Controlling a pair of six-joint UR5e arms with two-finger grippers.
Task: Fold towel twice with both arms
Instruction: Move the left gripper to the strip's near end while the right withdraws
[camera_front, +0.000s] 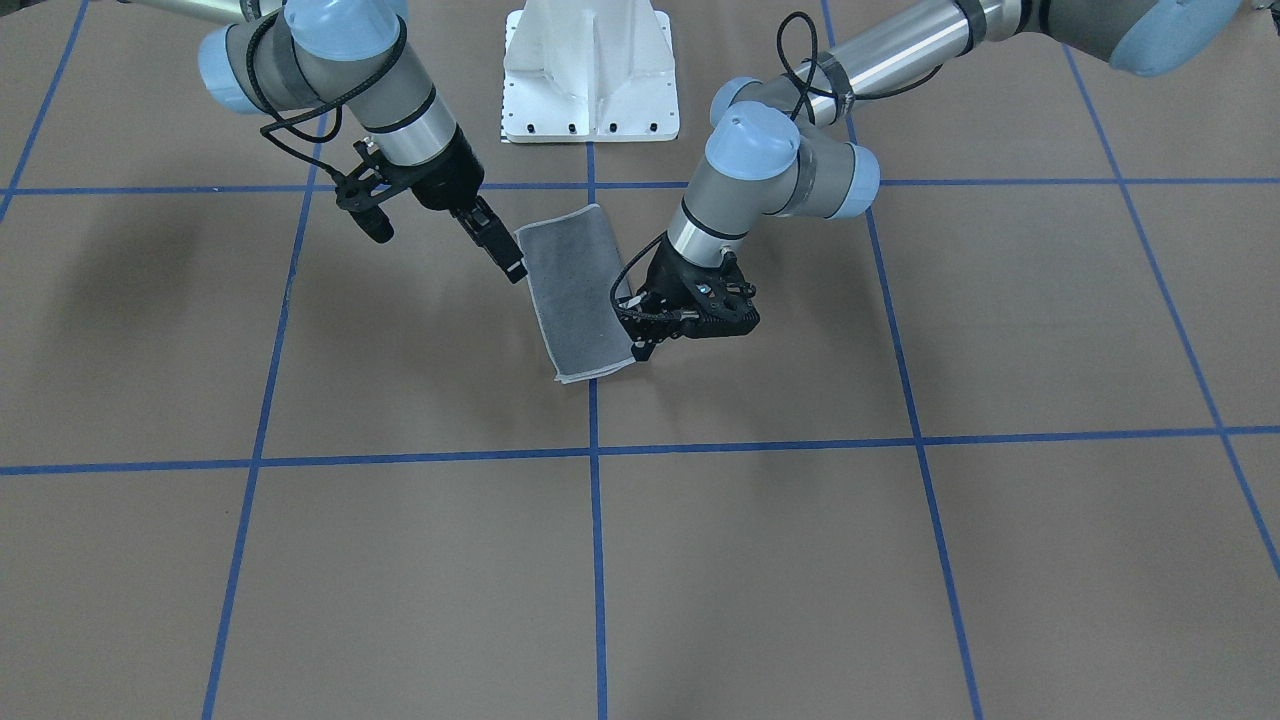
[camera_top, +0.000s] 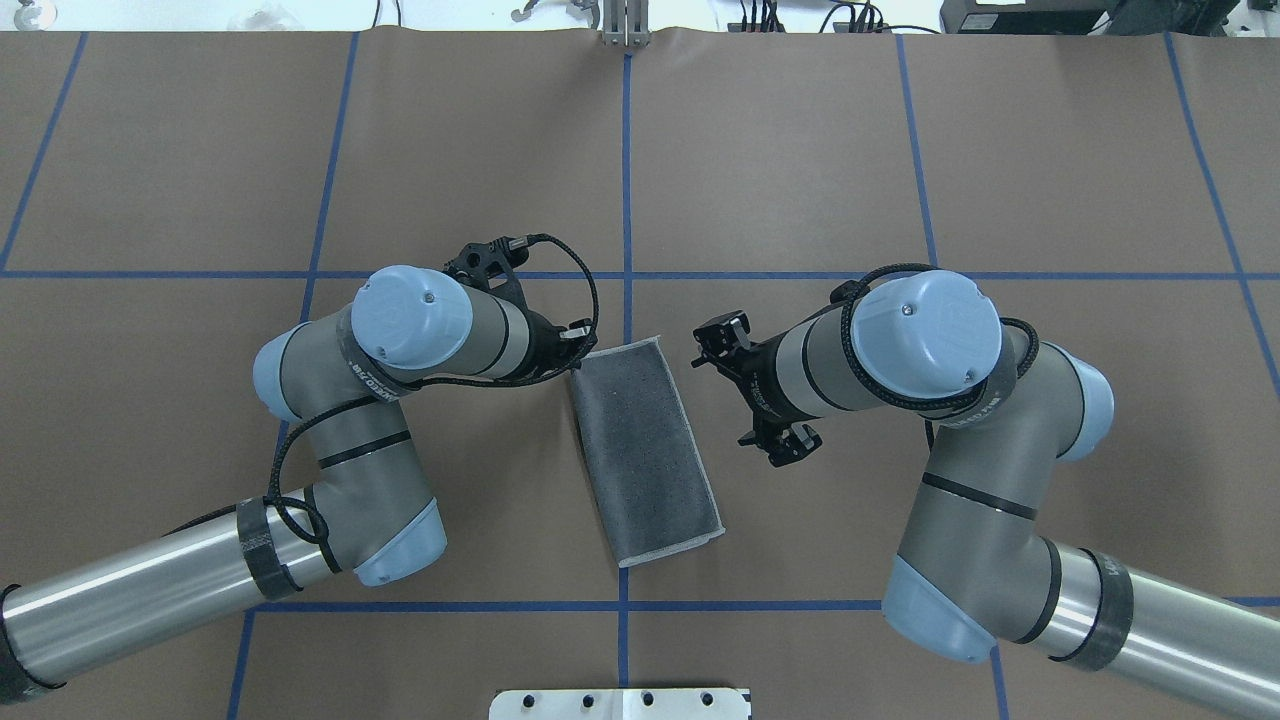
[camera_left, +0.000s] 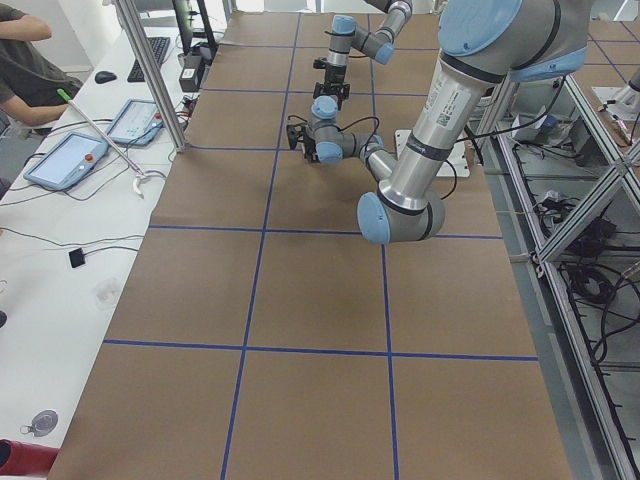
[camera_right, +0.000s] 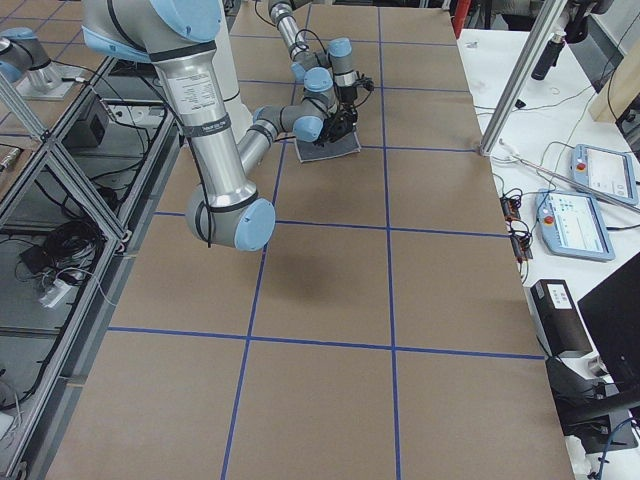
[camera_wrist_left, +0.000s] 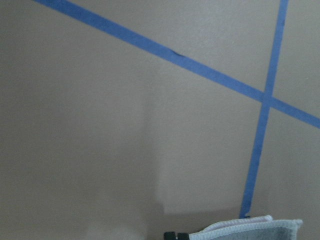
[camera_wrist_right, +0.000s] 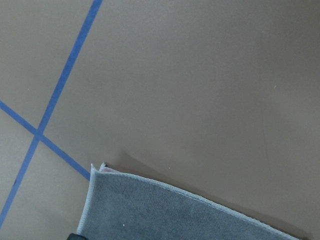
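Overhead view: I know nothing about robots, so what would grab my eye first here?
A small grey towel, folded into a narrow strip, lies slanted at the middle of the brown table, across a blue tape line. The silver left arm and right arm bend in from either side. The left claw sits by the towel's far corner, and the right claw, spread open, is just off its other long edge.
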